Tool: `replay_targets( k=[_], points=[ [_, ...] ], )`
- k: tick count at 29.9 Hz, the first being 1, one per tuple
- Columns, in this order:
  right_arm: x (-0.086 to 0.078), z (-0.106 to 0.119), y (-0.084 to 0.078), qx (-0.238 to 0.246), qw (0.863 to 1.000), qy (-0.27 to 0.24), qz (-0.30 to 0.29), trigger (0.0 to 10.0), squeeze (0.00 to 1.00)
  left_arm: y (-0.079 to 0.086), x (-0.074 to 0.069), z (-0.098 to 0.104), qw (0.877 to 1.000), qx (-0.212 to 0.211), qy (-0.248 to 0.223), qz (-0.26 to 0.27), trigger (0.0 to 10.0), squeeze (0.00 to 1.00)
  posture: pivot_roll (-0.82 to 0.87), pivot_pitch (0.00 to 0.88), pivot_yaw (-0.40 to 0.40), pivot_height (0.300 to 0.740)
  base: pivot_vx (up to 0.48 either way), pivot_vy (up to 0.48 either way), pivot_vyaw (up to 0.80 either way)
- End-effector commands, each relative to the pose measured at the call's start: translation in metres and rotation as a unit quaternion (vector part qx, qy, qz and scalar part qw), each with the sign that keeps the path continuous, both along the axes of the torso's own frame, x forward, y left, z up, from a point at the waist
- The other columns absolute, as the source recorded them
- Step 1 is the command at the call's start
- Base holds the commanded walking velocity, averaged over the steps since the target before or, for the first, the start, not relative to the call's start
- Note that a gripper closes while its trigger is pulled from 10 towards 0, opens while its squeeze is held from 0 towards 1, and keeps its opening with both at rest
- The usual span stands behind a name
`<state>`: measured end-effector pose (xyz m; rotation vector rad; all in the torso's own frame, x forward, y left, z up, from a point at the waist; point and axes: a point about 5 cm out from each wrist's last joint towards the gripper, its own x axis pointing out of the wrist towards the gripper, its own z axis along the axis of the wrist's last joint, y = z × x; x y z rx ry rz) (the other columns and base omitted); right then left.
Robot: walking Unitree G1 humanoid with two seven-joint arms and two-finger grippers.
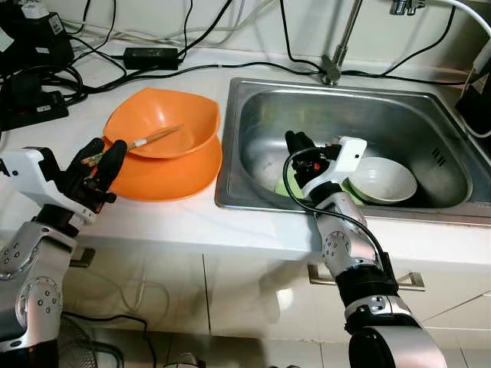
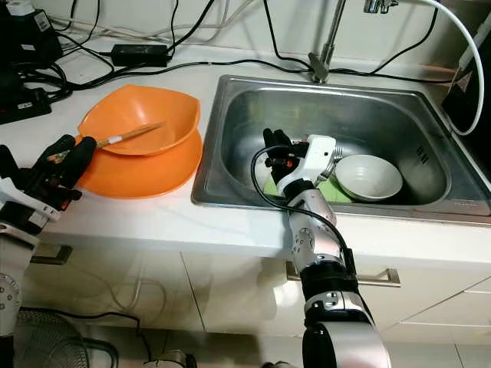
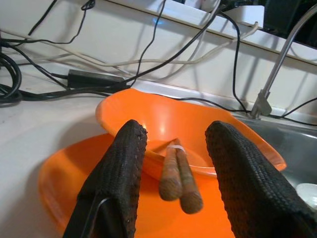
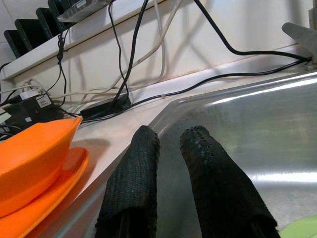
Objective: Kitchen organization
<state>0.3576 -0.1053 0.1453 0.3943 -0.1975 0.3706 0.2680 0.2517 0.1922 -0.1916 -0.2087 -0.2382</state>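
**Orange bowl with chopsticks beside the steel sink**

Orange plastic dominates the white worktop (image 1: pixel 153 222): an orange bowl (image 1: pixel 165 123) sits on an orange plate (image 1: pixel 173 172), just beside the stainless sink (image 1: pixel 253 100). A pair of wooden chopsticks (image 1: pixel 146 141) lies in the bowl, its thick ends jutting over the rim on the side away from the sink. The left tool (image 1: pixel 103 162) hovers at those ends with its fingers apart; the left wrist view shows the chopstick ends (image 3: pixel 179 179) between the two black fingers (image 3: pixel 119 173), not touching either.

Inside the sink a white bowl (image 1: pixel 383 179) rests on a green plate (image 1: pixel 285 188); its contents cannot be made out. The right tool (image 1: pixel 298 142) is held above the sink, beside the white bowl, fingers nearly together and gripping nothing.

The right wrist view adds the sink's inner wall and the black cables (image 4: pixel 148 96) along the back of the worktop. The head views show the tap (image 1: pixel 337 57) behind the sink.
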Motion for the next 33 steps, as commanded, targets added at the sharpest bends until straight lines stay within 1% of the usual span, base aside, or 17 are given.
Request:
replay_targets(
  k=[1, 2, 3, 27, 32, 33],
  points=[
    [0.000, 0.003, -0.005, 0.003, 1.000, -0.006, -0.009, 10.0, 0.00, -0.002, 0.002, -0.001, 1.000, 0.004, 0.002, 0.002, 10.0, 0.00, 0.17, 0.070, -0.046, 0.740, 0.000, 0.000, 0.00],
    [0.000, 0.003, -0.005, 0.003, 1.000, -0.005, -0.009, 10.0, 0.00, -0.002, 0.002, -0.001, 1.000, 0.003, 0.002, 0.003, 2.7, 0.00, 0.17, 0.068, -0.044, 0.740, 0.000, 0.000, 0.00],
    [0.000, 0.003, -0.006, 0.003, 1.000, -0.005, -0.010, 10.0, 0.00, -0.002, 0.003, -0.001, 1.000, 0.001, 0.001, 0.004, 0.0, 0.00, 0.17, 0.068, -0.045, 0.740, 0.000, 0.000, 0.00],
    [0.002, 0.004, -0.006, 0.001, 1.000, -0.004, -0.011, 10.0, 0.00, -0.007, 0.007, 0.009, 1.000, -0.004, -0.019, -0.008, 0.0, 0.00, 0.17, 0.065, -0.042, 0.740, 0.000, 0.000, 0.00],
    [0.002, 0.005, -0.006, 0.000, 1.000, -0.005, -0.012, 10.0, 0.00, -0.014, 0.009, 0.025, 0.998, -0.009, -0.050, -0.026, 0.0, 0.00, 0.17, 0.062, -0.043, 0.740, 0.000, 0.000, 0.00],
    [0.002, 0.005, -0.006, 0.000, 1.000, -0.005, -0.012, 10.0, 0.00, -0.016, 0.009, 0.032, 0.997, -0.014, -0.063, -0.032, 0.0, 0.00, 0.17, 0.061, -0.043, 0.740, 0.000, 0.000, 0.00]
  ],
)
